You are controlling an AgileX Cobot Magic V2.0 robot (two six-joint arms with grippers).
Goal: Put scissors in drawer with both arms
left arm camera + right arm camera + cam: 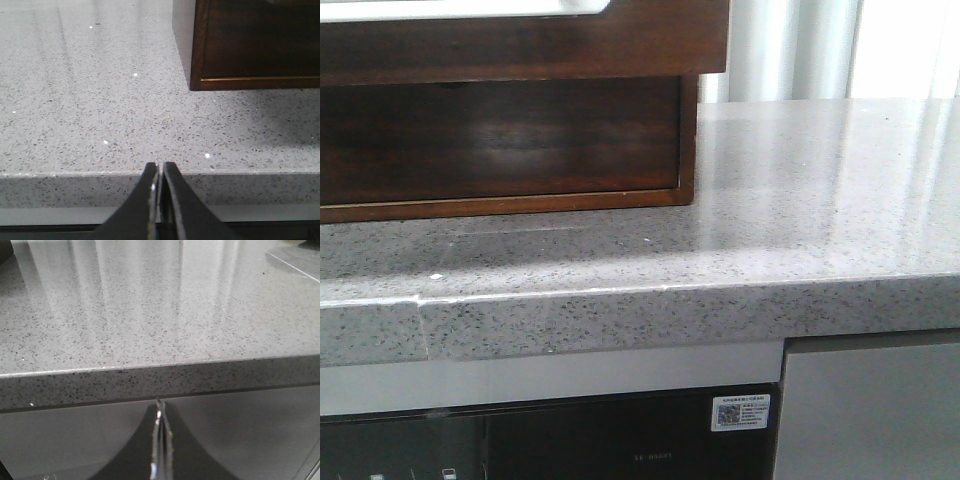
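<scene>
The scissors are not in view in any frame. The drawer [520,48], dark-brown glossy wood with a pale whitish rim on top, juts out toward me at the top of a wooden cabinet at the counter's back left. Neither gripper shows in the front view. My left gripper [159,166] is shut and empty, its tips at the counter's front edge, with a lower corner of the cabinet [250,45] ahead of it. My right gripper [161,404] is shut and empty, just below the counter's front edge.
The grey speckled stone countertop [800,200] runs wide to the right of the cabinet. The cabinet's lower dark panel [500,140] sits under the drawer. Below the counter are a black appliance front with a white sticker [740,411] and a grey door [870,410].
</scene>
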